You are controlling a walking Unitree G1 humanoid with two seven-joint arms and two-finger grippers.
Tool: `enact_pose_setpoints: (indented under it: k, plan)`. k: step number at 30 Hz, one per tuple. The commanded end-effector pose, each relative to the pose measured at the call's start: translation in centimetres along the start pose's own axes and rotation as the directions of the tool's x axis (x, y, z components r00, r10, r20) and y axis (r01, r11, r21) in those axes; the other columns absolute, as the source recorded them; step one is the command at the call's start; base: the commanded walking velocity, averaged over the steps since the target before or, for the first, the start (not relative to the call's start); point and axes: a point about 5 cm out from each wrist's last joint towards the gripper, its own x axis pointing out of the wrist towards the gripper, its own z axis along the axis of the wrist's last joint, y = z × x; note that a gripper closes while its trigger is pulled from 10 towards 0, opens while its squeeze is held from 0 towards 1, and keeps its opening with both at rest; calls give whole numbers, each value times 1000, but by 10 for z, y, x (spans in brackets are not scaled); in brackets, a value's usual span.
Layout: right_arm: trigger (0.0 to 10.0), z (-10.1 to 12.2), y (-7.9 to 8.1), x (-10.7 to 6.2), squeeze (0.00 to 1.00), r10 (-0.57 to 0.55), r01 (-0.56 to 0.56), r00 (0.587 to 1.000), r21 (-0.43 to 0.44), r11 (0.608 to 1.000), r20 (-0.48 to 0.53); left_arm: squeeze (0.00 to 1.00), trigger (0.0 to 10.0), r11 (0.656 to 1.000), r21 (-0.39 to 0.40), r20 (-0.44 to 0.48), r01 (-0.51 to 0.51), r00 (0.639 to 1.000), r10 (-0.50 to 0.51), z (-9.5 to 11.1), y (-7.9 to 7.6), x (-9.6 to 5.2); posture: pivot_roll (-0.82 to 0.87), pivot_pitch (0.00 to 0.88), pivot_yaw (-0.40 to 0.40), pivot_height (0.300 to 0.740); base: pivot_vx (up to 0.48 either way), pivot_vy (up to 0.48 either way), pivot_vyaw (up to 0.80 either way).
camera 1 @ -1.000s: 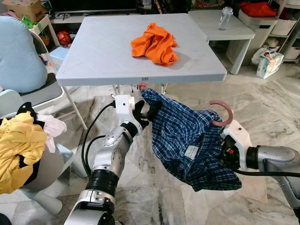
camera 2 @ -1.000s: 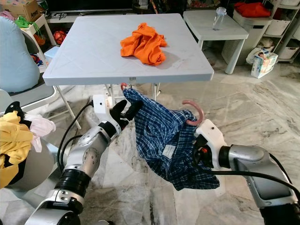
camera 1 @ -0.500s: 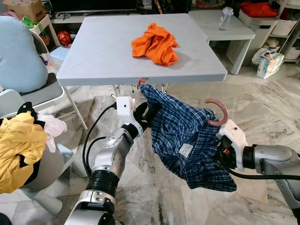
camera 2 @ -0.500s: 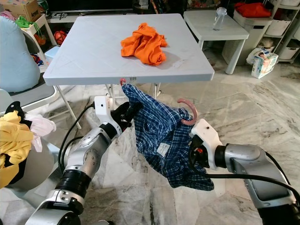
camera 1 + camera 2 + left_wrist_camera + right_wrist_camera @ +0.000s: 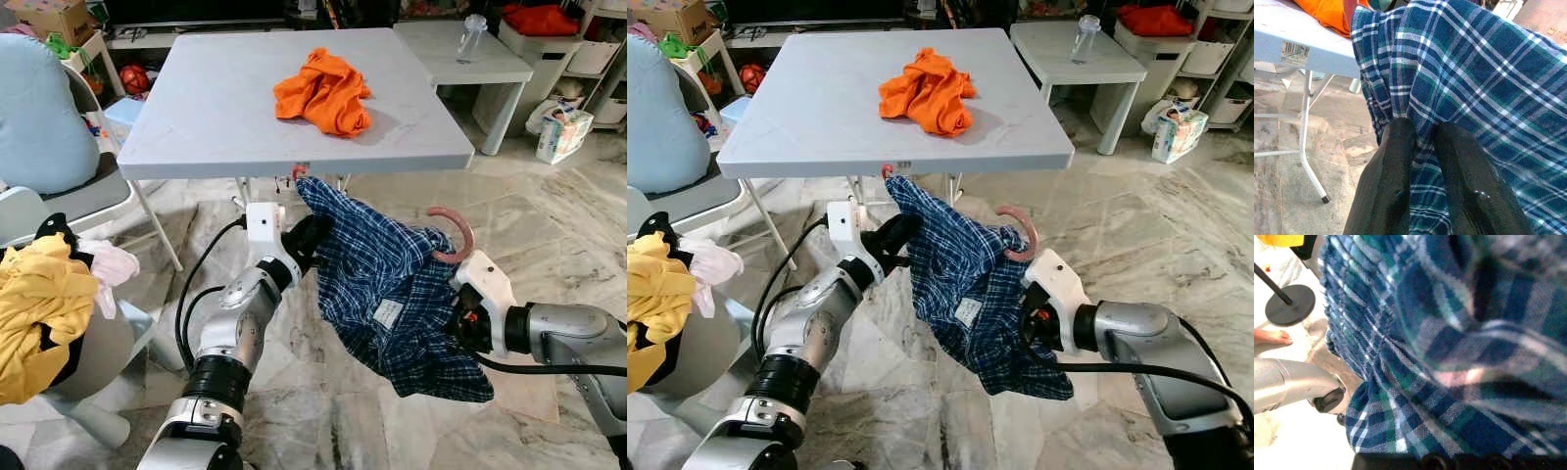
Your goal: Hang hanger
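Worktop carries an orange cloth; bare marble floor lies before its near edge. Plaid shirt on a pink hanger hangs between both arms. Left pincer pinches the shirt; right pincer is cloth-covered, state unclear.

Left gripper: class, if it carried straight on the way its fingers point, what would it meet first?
The left gripper already pinches the plaid shirt, so more shirt cloth comes first. Beyond that, probably the front edge of the grey table, though depth is hard to judge.
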Motion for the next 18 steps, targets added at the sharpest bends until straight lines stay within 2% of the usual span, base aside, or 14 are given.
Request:
enact_pose_setpoints:
  k: [1, 6, 8, 12, 14, 16, 18]
  plan:
    - [10000, 2, 0, 0, 0, 2, -2, 1000, -12, 1000, 2, 0, 0, 1000, 4, -10, 8, 1000, -8, -2, 0, -1, 2, 51, -11, 740, 0, 0, 0]
    - [10000, 1, -2, 1, 0, -10, 10, 1000, -16, 1000, -3, 0, 0, 1000, 4, -9, 9, 1000, -9, -2, 0, -1, 2, 50, -11, 740, 0, 0, 0]
    - [10000, -2, -7, 3, 0, -60, 60, 998, -26, 998, -24, 0, 0, 1000, 10, 3, 21, 1000, -21, 2, -4, 1, 2, 50, -11, 740, 0, 0, 0]
    - [10000, -5, -19, 15, 0, -170, 167, 984, -51, 985, -56, 0, 0, 997, 16, 57, 81, 995, -82, 14, -26, 5, 8, 52, -12, 740, 0, 0, 0]
    - [10000, -6, -20, 20, 0, -181, 178, 982, -48, 983, -55, 0, 0, 994, 18, 74, 104, 992, -105, 17, -34, 5, 14, 51, -13, 740, 0, 0, 0]
    - [10000, -12, -18, 26, 0, -181, 174, 980, -90, 981, -84, 0, 0, 990, 29, 107, 137, 984, -140, 26, -46, 6, 23, 51, -17, 740, 0, 0, 0]
    - [10000, -13, -17, 26, 0, -182, 172, 979, -101, 980, -92, 0, 0, 990, 26, 112, 141, 983, -143, 27, -47, 6, 23, 51, -17, 740, 0, 0, 0]
